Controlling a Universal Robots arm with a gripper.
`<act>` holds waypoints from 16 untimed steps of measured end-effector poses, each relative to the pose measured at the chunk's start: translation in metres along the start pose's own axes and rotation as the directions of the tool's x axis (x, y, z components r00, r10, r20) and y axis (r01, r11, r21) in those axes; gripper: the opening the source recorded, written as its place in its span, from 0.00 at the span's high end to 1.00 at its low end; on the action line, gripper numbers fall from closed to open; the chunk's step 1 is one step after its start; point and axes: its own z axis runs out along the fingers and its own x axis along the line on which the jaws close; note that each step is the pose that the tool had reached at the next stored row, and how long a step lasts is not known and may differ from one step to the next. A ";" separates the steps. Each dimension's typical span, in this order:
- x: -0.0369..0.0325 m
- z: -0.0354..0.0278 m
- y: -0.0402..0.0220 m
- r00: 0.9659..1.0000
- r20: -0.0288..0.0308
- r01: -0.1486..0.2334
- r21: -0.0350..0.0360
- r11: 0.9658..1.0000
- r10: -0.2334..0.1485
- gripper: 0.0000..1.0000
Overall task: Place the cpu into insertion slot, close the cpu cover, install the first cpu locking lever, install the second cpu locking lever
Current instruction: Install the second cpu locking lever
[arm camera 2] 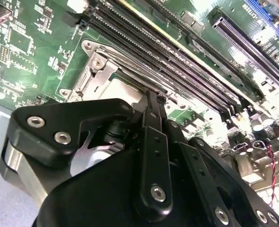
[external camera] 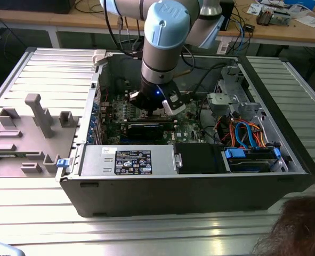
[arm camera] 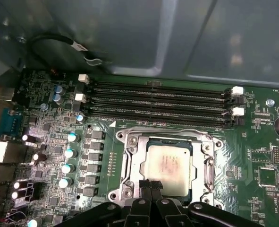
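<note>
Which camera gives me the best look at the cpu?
The first wrist view: the cpu lies flat in the insertion slot, its top almost wholly visible. In the second wrist view the gripper covers most of it. In the exterior view the arm stands over that spot.

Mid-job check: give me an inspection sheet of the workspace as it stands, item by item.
Surface: ribbed metal table carrying an open computer case.
Job's things: cpu lies in the insertion slot; cpu cover cannot be told apart from the socket frame.
Clutter: grey fixture blocks at the exterior view's left.
Grippers: gripper with fingertips together at the cpu's edge.
Cables: orange and blue cables by the drive bay; black cable above the memory slots.
Surroundings: workbench behind.
</note>
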 end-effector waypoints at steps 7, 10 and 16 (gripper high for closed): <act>-0.0064 0.0036 0.0158 1.000 -0.010 -0.004 0.061 0.998 0.004 0.89; -0.0100 0.0057 0.0255 1.000 -0.014 -0.005 0.087 0.996 0.006 0.89; -0.0135 -0.0040 0.0357 1.000 -0.019 -0.007 0.130 0.992 0.009 0.89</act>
